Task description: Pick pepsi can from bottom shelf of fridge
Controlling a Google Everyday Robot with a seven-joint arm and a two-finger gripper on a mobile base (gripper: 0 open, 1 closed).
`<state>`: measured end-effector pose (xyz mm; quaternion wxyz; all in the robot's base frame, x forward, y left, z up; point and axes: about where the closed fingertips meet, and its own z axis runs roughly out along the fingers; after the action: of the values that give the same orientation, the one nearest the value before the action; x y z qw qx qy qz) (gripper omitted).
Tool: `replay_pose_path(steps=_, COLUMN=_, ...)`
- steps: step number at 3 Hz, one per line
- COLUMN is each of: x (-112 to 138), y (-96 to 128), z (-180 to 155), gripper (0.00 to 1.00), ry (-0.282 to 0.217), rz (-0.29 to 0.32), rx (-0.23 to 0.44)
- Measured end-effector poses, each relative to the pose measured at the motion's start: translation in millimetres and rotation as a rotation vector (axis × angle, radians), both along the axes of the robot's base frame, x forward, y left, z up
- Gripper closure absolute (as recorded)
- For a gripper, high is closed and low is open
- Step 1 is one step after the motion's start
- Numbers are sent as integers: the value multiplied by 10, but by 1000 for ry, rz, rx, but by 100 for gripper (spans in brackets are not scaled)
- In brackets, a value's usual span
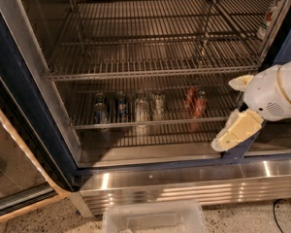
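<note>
Pepsi can [120, 107] blue, upright on bottom shelf [216, 102] (left group); end effector [235, 109] open, well rt.

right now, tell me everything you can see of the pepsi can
The pepsi can is small and blue with a paler top, upright on the bottom shelf of the fridge, left of the row's middle. A dark can stands close on its left, a silvery can on its right. Nothing grips it: the open gripper hangs well off to the right.
</note>
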<state>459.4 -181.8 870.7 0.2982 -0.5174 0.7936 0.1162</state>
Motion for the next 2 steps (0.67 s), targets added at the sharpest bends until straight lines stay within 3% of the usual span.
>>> replay_pose_path(steps=1, x=63, y=89, z=-72, gripper=0, ry=-55, rz=-17, rx=55)
replay_pose_path(steps=2, x=97, y=370, z=-479, gripper=0, ry=-116, rz=-21, rx=222)
